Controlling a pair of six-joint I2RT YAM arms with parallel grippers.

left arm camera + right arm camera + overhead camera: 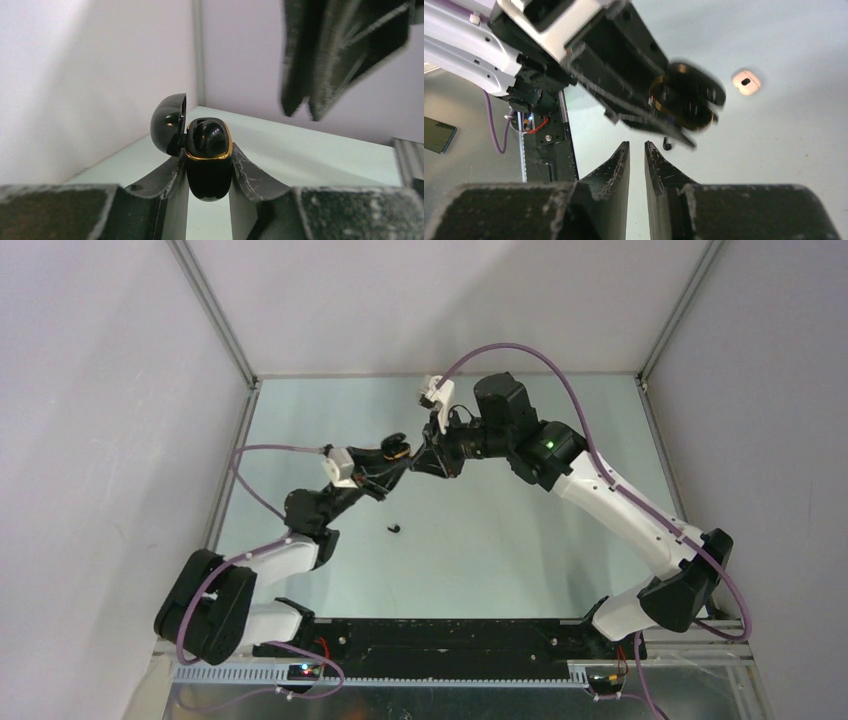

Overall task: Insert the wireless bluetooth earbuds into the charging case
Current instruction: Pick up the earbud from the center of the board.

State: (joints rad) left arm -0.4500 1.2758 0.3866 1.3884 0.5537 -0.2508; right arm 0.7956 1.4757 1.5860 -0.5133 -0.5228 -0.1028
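Note:
My left gripper point(208, 150) is shut on the black charging case point(209, 167), which has a gold rim and is held above the table. Its lid point(169, 125) stands open to the left, and something glossy black shows inside the rim. From above, the case point(398, 448) sits at the left gripper point(392, 458), with my right gripper point(425, 458) just to its right. The right gripper point(636, 144) is slightly open with nothing between its fingers. It hangs above the blurred case point(684, 102). One black earbud point(394, 528) lies on the table, also visible as the earbud point(667, 145) in the right wrist view.
A small cream-white rounded case point(746, 82) with a dark oval spot lies on the table beyond the black case. White walls with metal frame posts point(215, 310) enclose the table on three sides. The black base rail point(430, 635) runs along the near edge.

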